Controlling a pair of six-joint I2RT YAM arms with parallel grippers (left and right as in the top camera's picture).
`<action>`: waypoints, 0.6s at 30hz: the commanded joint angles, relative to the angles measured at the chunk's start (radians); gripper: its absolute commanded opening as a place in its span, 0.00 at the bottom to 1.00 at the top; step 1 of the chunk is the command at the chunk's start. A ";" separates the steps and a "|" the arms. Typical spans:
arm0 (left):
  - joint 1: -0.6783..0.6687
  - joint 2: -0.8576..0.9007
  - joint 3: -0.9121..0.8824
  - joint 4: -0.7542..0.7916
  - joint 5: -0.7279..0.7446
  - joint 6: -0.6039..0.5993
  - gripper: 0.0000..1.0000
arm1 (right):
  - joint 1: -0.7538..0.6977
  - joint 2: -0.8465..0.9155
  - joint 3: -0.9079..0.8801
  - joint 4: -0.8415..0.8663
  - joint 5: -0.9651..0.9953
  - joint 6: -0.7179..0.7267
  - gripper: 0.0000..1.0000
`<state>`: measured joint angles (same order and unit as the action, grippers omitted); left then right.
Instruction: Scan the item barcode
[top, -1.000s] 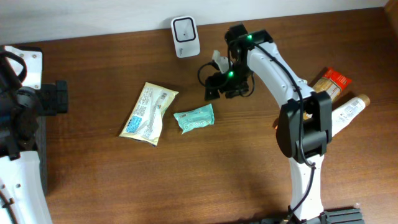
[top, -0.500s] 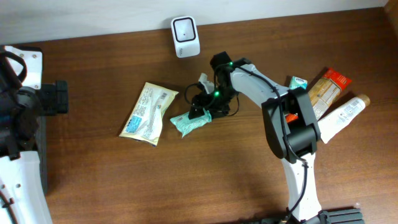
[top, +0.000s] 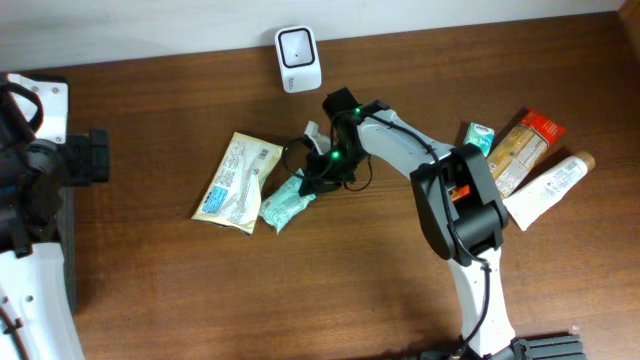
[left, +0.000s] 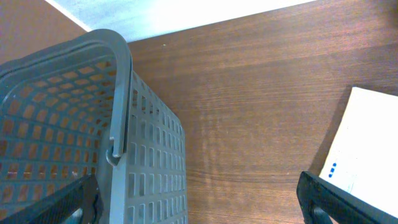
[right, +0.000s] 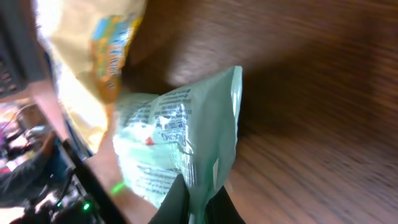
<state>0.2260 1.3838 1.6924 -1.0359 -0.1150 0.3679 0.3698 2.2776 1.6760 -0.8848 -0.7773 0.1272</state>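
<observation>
Fingertips of the right tool (right: 196, 210) press together on the edge of a mint-green packet (right: 180, 140). Only the right wrist view shows this pinch up close: the packet's sealed seam runs down into the closed jaws at the bottom of the frame, printed face toward the lens, with a yellow packet (right: 93, 56) just beyond it.

From overhead, the same tool sits at the packet's upper right end. The packet lies slantwise over the brown table (top: 330, 290), its lower left end at the yellow packet's edge. Neither view shows whether the packet is lifted off the wood.

The overhead view alone takes in the white scanner (top: 298, 59) at the table's far edge, apart from the packet. Well off to the right, a small teal item (top: 478, 135), an orange-brown packet (top: 528, 140) and a white tube (top: 548, 186) lie grouped together.

The left wrist view shows the left tool (left: 198, 186), its fingers spread wide. It hangs above a grey slotted basket (left: 68, 155), with a white box (left: 364, 143) at the right edge.
</observation>
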 joint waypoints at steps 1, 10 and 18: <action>0.004 -0.003 0.010 0.001 0.006 0.012 0.99 | -0.058 -0.033 -0.008 -0.005 -0.168 -0.072 0.04; 0.004 -0.003 0.010 0.001 0.006 0.012 0.99 | -0.290 -0.336 -0.008 -0.129 -0.320 -0.227 0.04; 0.004 -0.003 0.010 0.001 0.006 0.012 0.99 | -0.419 -0.599 -0.008 -0.144 -0.357 -0.295 0.04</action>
<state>0.2260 1.3838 1.6924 -1.0359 -0.1150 0.3679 -0.0166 1.7538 1.6638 -1.0321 -1.0882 -0.1394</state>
